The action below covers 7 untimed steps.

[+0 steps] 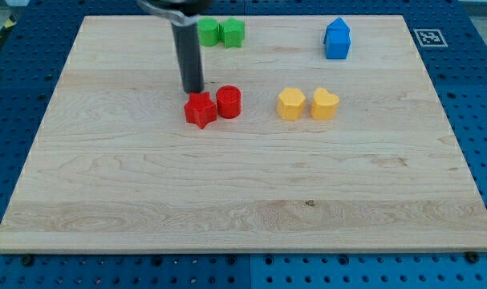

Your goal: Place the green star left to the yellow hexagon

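Wooden surface [243, 217] first: your dark rod has no jaws, so it holds nothing. My tip [194, 91] is just behind the red star block [200, 110]. The green star block [233, 33] lies up-right of it; the yellow hexagon block [290, 104] lies well right.

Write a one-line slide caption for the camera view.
My tip is just behind the red star, with the green star far from the yellow hexagon.

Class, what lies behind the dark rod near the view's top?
Behind the dark rod, a green block peeks out beside another green block; its left edge is covered, so shape is unclear.
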Tool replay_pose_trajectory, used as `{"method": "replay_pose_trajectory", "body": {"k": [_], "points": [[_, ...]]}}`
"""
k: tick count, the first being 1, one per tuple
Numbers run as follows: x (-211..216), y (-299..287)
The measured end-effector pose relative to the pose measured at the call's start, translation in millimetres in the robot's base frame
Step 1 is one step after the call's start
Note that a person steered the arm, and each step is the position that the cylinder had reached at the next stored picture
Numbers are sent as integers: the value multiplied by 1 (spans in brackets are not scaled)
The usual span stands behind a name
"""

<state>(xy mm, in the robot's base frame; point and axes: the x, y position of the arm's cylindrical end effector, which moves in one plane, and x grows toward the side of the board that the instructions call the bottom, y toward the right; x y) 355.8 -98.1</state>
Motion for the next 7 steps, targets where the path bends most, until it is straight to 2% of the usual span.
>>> {"method": "replay_pose_trajectory", "body": {"k": [1,2,3,4,7], "points": [[-67,-43],[-131,-27],[-155,50],[-155,82],[-144,62]]}}
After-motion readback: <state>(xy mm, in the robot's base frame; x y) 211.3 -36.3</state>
